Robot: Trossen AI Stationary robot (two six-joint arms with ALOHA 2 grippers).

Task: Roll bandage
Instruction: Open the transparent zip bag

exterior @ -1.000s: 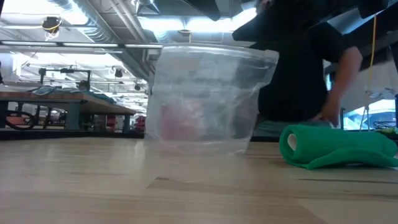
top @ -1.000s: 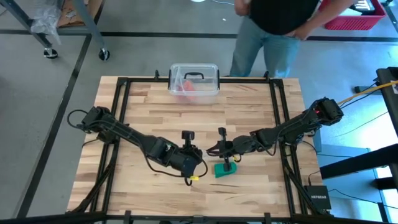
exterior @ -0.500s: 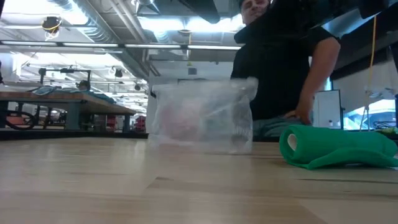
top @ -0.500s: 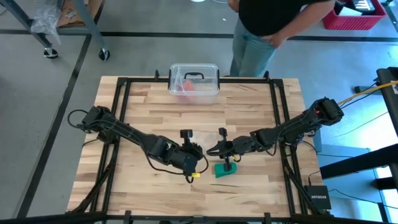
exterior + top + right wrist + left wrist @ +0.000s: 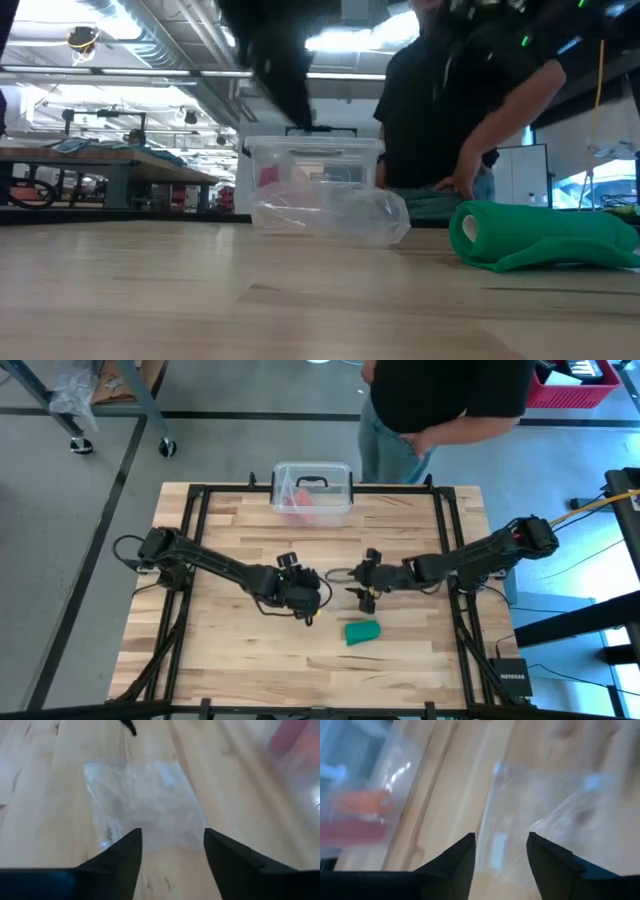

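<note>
- We judged the rolling itself finished: the bandage [image 5: 362, 632] lay as a rolled bundle on the table [image 5: 220, 520], with neither gripper touching it.
- The left gripper [image 5: 312, 603] hung near the table's middle, at about ten o'clock from the bandage. Its wrist view showed the jaws parted with nothing between them, only the wrapper [image 5: 540, 815] beyond.
- The right gripper [image 5: 362, 585] hung at twelve o'clock from the bandage, apart from it. Its jaws were also released and empty, with the wrapper [image 5: 145, 802] lying flat on the wood ahead.
- In the low view the wrapper [image 5: 330, 213] lay crumpled on the table in front of the box [image 5: 315, 165], which stood at the table's twelve o'clock edge.
- We thought the next move, if any, called for checking the roll. Its loose end seemed to trail at one side, so it might need tucking or one more turn.
- The bandage [image 5: 540, 238] looked solid green, soft and thick. It was wound into a short cylinder with an open core showing at one end and a flatter flap spreading at the other.
- A person [image 5: 440, 400] stood beyond the table's far edge.
</note>
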